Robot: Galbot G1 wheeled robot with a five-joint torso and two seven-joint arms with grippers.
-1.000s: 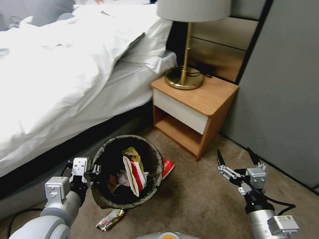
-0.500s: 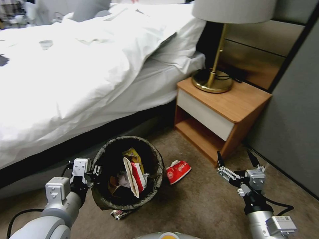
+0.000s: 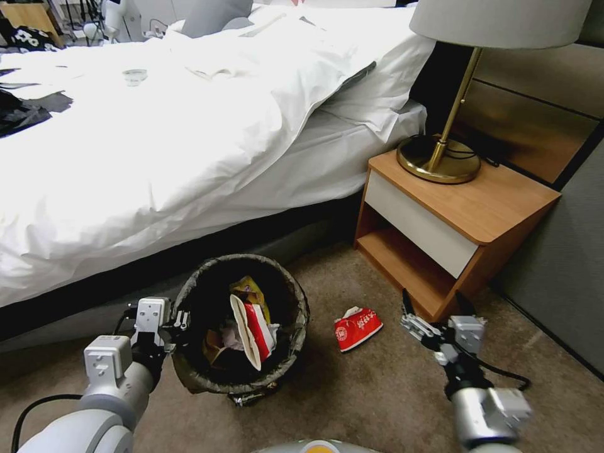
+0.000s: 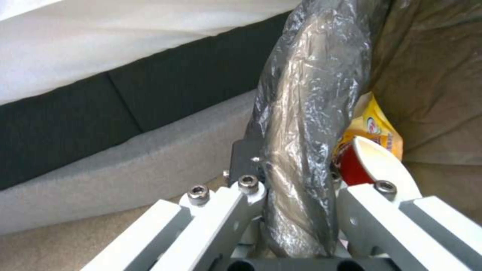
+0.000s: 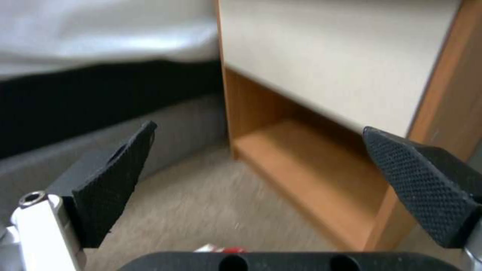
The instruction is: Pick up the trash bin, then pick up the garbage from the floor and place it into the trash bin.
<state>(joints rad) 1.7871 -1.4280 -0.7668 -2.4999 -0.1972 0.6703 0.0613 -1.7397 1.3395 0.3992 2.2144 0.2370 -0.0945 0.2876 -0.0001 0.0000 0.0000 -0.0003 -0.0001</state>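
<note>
Left pincer [image 3: 179,322] was clamped on the rim of the trash bin [image 3: 290,296], one finger outside and one inside the dark bag liner [image 4: 306,124] folded over that rim; in the left wrist view the crinkled liner ran straight between the two white fingers [image 4: 226,210]. The bin was held above the floor [image 3: 377,390], close to the dark base of the bed [image 3: 157,157] and tipped a little toward the robot, so its mouth faced the head camera. Inside it lay a yellow snack wrapper [image 3: 250,290], a red-and-white wrapper [image 3: 251,330] standing on edge and some pale crumpled tissue [image 3: 231,336]. A scrap of shiny wrapper [image 3: 248,397] poked out from under the near side of the bin on the carpet.

Right pincer [image 3: 434,314] hovered over the floor with its black fingers spread wide and nothing between them, just in front of the nightstand [image 3: 465,214]. The right wrist view showed both textured pads [image 5: 113,177] well apart, facing the nightstand's open lower shelf [image 5: 311,165]. A red-and-white piece of garbage [image 3: 357,327] lay on the carpet between the bin and the right pincer, near the nightstand's front corner. A brass lamp [image 3: 440,157] stood on the nightstand's top.
</note>
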